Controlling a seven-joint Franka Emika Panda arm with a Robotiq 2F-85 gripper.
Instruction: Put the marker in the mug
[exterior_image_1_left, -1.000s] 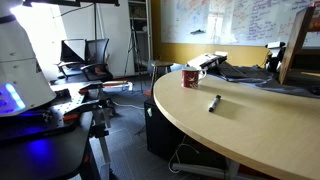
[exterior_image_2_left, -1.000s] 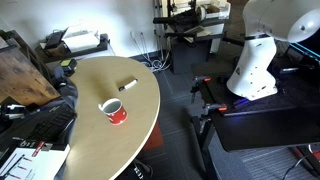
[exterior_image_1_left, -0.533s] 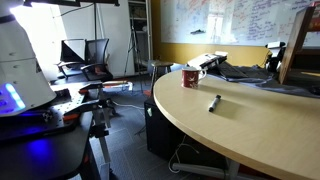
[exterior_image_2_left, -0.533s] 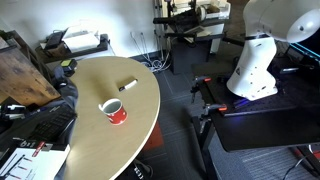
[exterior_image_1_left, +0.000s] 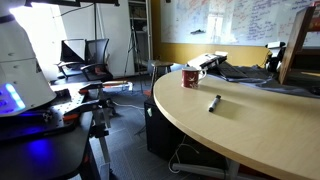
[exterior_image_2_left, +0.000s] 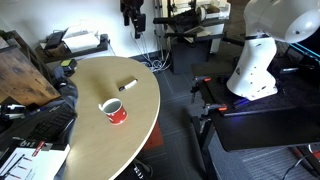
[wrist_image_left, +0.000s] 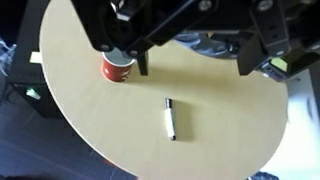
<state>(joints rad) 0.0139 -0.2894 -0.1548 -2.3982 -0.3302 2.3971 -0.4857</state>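
The gripper (wrist_image_left: 192, 68) hung wide open above the table (wrist_image_left: 230, 130), so it would best descend centred on the marker (wrist_image_left: 169, 118), jaws straddling its width, clear of the mug (wrist_image_left: 118, 68)

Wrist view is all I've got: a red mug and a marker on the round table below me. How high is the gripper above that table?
Observer: High. In an exterior view the gripper hangs well above the table, nowhere near the marker.
Operator: From the side, does the mug stand straight?
Observer: Yes. Seen side-on in an exterior view, the mug stands upright on the table with its mouth up.
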